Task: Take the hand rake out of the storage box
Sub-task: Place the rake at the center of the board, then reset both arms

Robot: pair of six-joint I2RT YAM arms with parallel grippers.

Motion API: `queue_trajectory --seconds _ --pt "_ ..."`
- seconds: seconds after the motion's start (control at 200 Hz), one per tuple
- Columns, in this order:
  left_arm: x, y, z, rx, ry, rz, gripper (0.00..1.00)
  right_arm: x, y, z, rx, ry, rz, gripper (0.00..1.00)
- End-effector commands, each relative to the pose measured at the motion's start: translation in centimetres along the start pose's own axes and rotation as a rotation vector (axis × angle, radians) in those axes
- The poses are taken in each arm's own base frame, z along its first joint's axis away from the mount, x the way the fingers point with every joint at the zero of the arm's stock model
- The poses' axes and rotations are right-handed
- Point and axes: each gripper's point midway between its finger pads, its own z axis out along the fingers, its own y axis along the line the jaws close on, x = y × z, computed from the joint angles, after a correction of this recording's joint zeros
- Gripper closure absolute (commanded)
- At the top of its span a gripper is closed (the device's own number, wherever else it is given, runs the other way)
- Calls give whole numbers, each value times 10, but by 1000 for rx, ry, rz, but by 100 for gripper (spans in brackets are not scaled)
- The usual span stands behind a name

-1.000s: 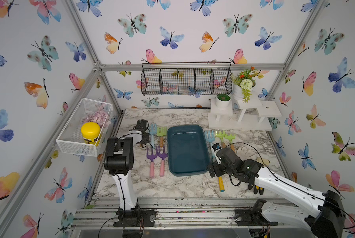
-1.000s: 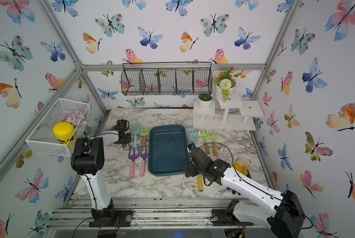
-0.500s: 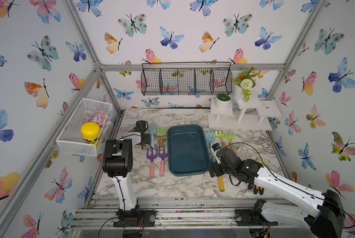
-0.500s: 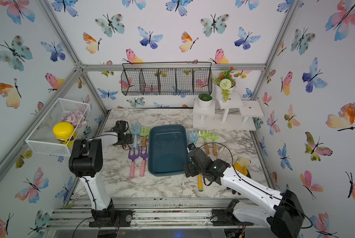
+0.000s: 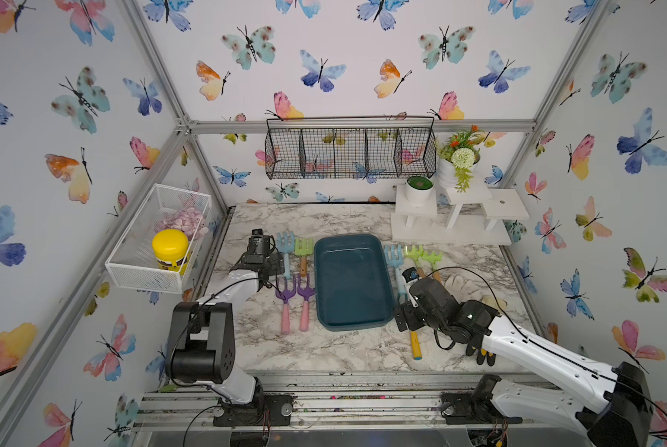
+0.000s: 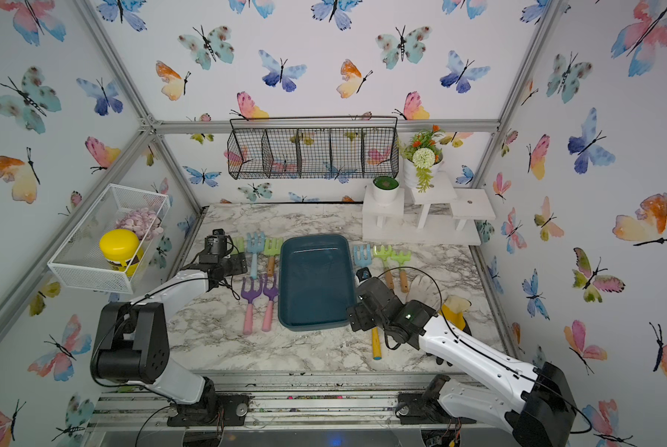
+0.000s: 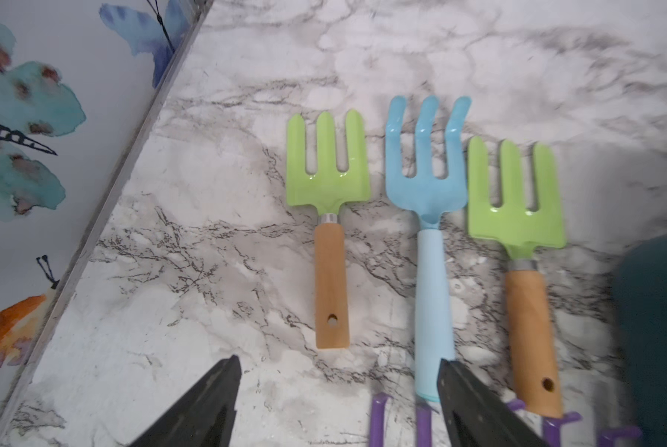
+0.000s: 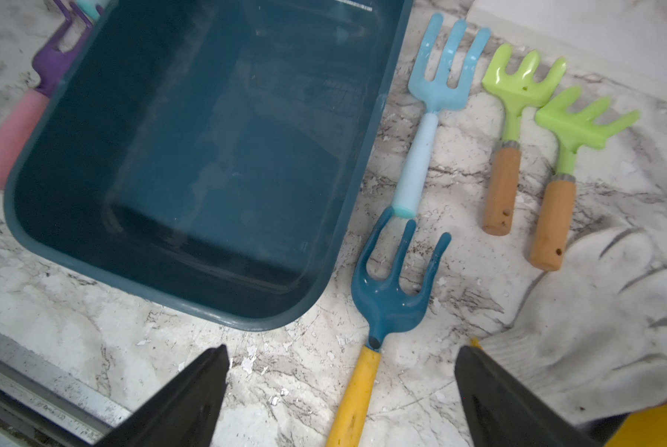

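Currently the left arm point(image 5: 233, 280) reaches forward from its base at the near rail, its forearm low over the left part of the marble table point(image 7: 192, 271). The left gripper point(image 7: 337, 362) has its jaws spread wide with nothing between them. The hand rake point(image 7: 330, 232), green-headed with a wooden handle, lies flat on the table just ahead of that gripper. Its handle end is in line with the gap between the fingers and touches neither. Its long axis runs from the near side of the table to the far side, tines away from the gripper and handle toward it. A light-blue fork point(image 7: 426, 185) and a second green fork point(image 7: 517, 216) lie parallel beside it. The storage box point(image 5: 351, 282) sits beyond those, in the middle of the table, with no tool inside. On its other side the right gripper point(image 8: 341, 354) hangs with jaws wide apart above the yellow handle of a dark-blue rake point(image 8: 386, 298).
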Motion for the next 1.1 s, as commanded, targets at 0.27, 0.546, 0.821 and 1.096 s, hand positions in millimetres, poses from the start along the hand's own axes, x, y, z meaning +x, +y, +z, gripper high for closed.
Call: queue_trajectory --seconds 0.27,0.546,0.821,1.096 --pt "-20 -10 -86 201 -425 7 6 -63 -70 -78 272 -538 126 0" --pt "7 -9 -61 203 -472 38 2 -78 -100 -96 546 -834 11 2" --pt "27 3 -68 177 -570 36 2 -73 -163 -38 493 -724 150 2" --pt "30 3 -68 182 -609 53 2 -53 -201 24 504 -607 170 2"
